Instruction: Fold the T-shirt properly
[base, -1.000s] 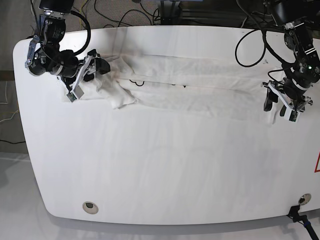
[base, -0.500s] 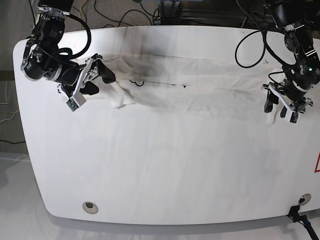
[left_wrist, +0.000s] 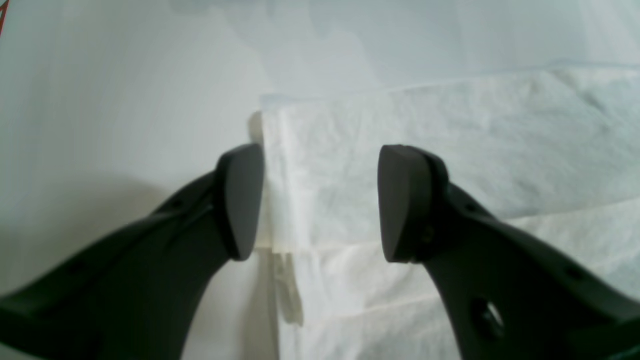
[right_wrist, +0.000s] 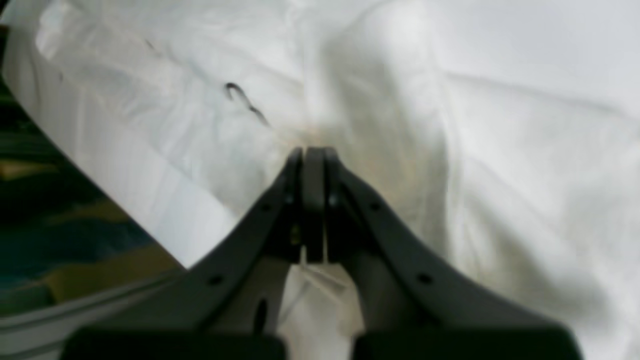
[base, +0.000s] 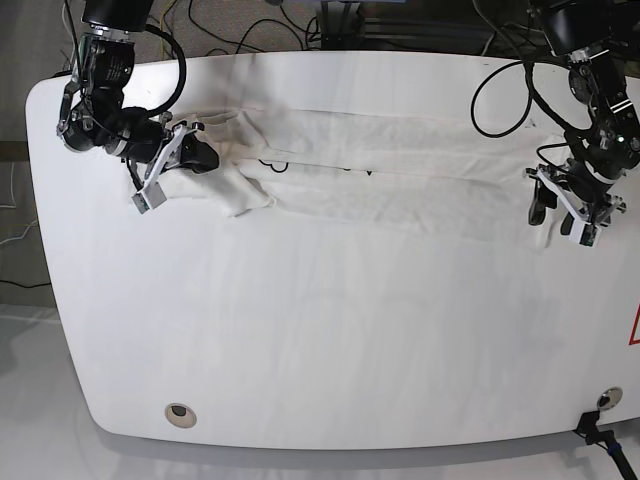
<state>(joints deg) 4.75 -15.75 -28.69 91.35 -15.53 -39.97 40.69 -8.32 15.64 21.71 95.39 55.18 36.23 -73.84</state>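
The right gripper (right_wrist: 307, 200) is clenched on a fold of the T-shirt (base: 380, 170), just beside unreadable dark print. The left gripper (left_wrist: 320, 200) hangs released over the shirt's opposite edge, jaws apart.

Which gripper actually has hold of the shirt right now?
The right gripper: its jaws are shut on a pinch of the T-shirt. The left gripper is open, straddling the shirt's end edge.

T-shirt (base: 350, 175) across table's (base: 320, 340) far side, between both arms
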